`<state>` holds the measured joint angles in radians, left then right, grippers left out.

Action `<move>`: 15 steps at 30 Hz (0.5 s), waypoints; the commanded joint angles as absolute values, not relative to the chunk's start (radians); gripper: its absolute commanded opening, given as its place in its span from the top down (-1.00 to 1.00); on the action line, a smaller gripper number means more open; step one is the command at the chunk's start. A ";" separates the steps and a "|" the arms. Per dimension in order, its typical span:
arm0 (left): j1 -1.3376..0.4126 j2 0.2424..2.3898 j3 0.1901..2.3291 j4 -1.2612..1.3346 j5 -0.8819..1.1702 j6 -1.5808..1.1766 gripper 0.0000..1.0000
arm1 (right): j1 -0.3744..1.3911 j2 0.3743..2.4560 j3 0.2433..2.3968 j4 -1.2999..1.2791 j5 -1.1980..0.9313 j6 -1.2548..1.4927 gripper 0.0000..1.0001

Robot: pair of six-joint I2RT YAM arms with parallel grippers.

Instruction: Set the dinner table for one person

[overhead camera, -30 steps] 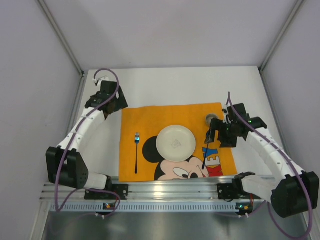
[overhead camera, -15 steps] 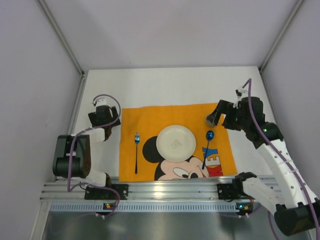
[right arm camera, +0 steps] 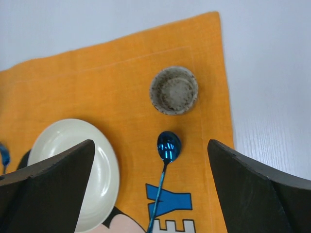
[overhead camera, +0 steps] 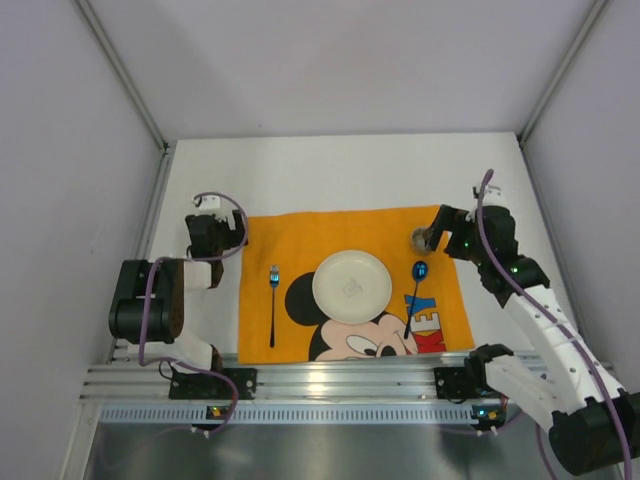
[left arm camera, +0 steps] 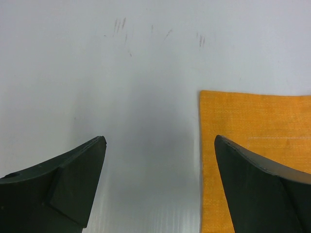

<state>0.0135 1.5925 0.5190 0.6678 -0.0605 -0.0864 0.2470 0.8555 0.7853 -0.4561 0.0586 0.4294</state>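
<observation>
Plate (overhead camera: 351,284), fork (overhead camera: 273,305), spoon (overhead camera: 415,295) and cup (overhead camera: 422,238) were laid on the cloth (overhead camera: 300,240) by the table (overhead camera: 340,170)'s near edge, left gripper (left arm camera: 159,141) and right gripper (right arm camera: 150,143) were held open and empty, so only withdrawal was judged needed.

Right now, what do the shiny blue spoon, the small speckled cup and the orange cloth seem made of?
Shiny blue spoon: likely metal, glossy coloured finish, bright highlights.
Small speckled cup: perhaps matte ceramic, rough grey-brown flecks.
Orange cloth: woven fabric, visible weave.

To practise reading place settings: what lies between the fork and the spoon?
The plate lies between fork and spoon, all on the orange cloth; the top view shows it.
</observation>
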 commanded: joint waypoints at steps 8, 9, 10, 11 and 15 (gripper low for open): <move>0.014 1.554 0.312 1.138 -0.017 -0.063 -0.89 | 0.252 0.786 0.497 0.102 0.034 0.203 -0.99; 0.006 1.615 0.191 1.352 -0.049 -0.060 -0.97 | 0.253 0.784 0.479 0.107 0.035 0.202 -0.99; 0.003 1.585 0.205 1.285 -0.130 -0.077 -0.97 | 0.252 0.784 0.473 0.109 0.063 0.207 -0.99; 0.005 1.560 0.244 1.170 -0.144 -0.090 -0.97 | 0.253 0.784 0.466 0.110 0.083 0.213 -0.99; -0.023 1.597 0.295 1.178 -0.127 -0.054 -0.97 | 0.250 0.785 0.402 0.175 0.163 0.149 -1.00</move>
